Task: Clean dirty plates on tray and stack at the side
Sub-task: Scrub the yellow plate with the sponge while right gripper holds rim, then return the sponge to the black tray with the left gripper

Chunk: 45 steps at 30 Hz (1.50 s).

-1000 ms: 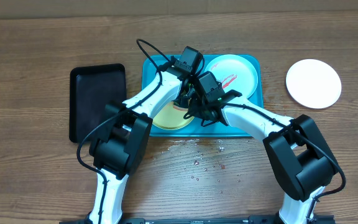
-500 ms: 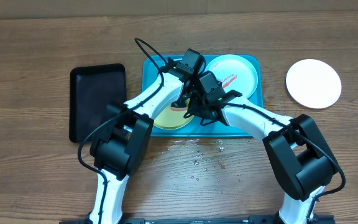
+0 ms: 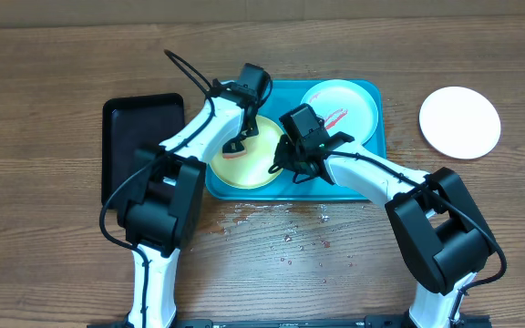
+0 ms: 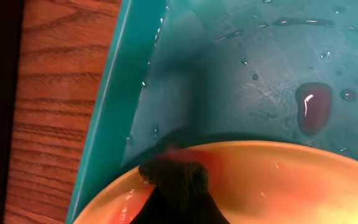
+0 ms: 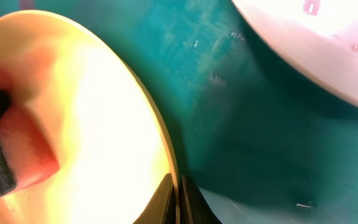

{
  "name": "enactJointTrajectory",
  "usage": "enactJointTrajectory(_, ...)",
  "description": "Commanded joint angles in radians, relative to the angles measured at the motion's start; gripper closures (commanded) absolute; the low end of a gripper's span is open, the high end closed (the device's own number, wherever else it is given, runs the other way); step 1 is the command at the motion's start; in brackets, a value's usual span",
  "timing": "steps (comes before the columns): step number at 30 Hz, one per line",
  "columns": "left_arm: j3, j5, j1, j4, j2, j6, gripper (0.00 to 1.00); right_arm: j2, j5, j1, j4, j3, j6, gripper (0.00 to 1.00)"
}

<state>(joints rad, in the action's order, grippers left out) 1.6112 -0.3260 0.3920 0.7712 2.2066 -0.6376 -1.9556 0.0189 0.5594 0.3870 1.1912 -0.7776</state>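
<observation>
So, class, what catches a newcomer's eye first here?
At the left of the turquoise tray, the left end effector presses a dark sponge onto the smeared yellow plate while the right end effector pinches its rim. Beside it lies a red-streaked mint plate; a clean white plate sits outside the tray.

even overhead light — wrist views blurry, yellow plate glaring
</observation>
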Motion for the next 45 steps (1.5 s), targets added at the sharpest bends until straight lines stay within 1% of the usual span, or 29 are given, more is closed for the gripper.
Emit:
enactJointTrajectory(1, -0.052, 0.059, -0.014, 0.035, 0.087, 0.04, 0.96, 0.015, -0.018, 0.0, -0.004, 0.026, -0.007, 0.96)
enactJointTrajectory(3, -0.033, 0.099, -0.014, 0.045, 0.07, 0.048, 0.96, 0.015, -0.018, 0.0, 0.0, 0.026, -0.007, 0.96)
enactJointTrajectory(7, 0.01, 0.164, -0.014, 0.052, -0.006, 0.113, 0.96, 0.015, -0.018, 0.0, 0.01, 0.026, -0.003, 0.96)
enactJointTrajectory(10, 0.048, 0.17, -0.014, 0.071, -0.095, 0.135, 0.96, 0.015, -0.018, 0.0, 0.012, 0.026, 0.0, 0.96)
enactJointTrajectory(12, 0.067, 0.17, -0.014, 0.081, -0.172, 0.172, 0.96, 0.016, -0.018, -0.002, 0.014, 0.027, 0.0, 0.96)
enactJointTrajectory(15, 0.077, 0.151, -0.014, 0.085, -0.298, 0.23, 0.96, 0.019, -0.018, -0.01, 0.02, 0.028, 0.0, 0.96)
enactJointTrajectory(19, 0.077, 0.04, -0.042, 0.114, -0.434, 0.272, 0.96, 0.033, -0.018, -0.021, 0.03, 0.028, 0.021, 0.96)
enactJointTrajectory(22, 0.077, -0.008, -0.09, 0.182, -0.474, 0.272, 0.96, 0.051, -0.018, -0.027, 0.04, 0.029, 0.027, 0.96)
enactJointTrajectory(25, 0.066, -0.006, -0.169, 0.263, -0.472, 0.267, 0.96, 0.068, -0.018, -0.033, 0.048, 0.029, 0.045, 0.96)
enactJointTrajectory(27, 0.027, 0.002, -0.22, 0.27, -0.472, 0.27, 0.96, 0.074, -0.018, -0.034, 0.053, 0.029, 0.052, 0.96)
enactJointTrajectory(30, -0.064, 0.018, -0.3, 0.221, -0.472, 0.32, 0.96, 0.074, -0.018, -0.034, 0.061, 0.029, 0.052, 0.96)
enactJointTrajectory(33, -0.181, 0.101, -0.366, 0.124, -0.472, 0.405, 0.96, 0.074, -0.018, -0.034, 0.067, 0.029, 0.052, 0.96)
enactJointTrajectory(37, -0.317, 0.163, -0.431, -0.006, -0.472, 0.426, 0.96, 0.074, -0.018, -0.034, 0.072, 0.029, 0.053, 0.96)
enactJointTrajectory(41, -0.392, 0.199, -0.465, -0.1, -0.471, 0.45, 0.96, 0.074, -0.018, -0.034, 0.076, 0.029, 0.053, 0.96)
enactJointTrajectory(45, -0.433, 0.204, -0.465, -0.145, -0.461, 0.477, 0.96, 0.074, -0.018, -0.034, 0.075, 0.029, 0.052, 0.96)
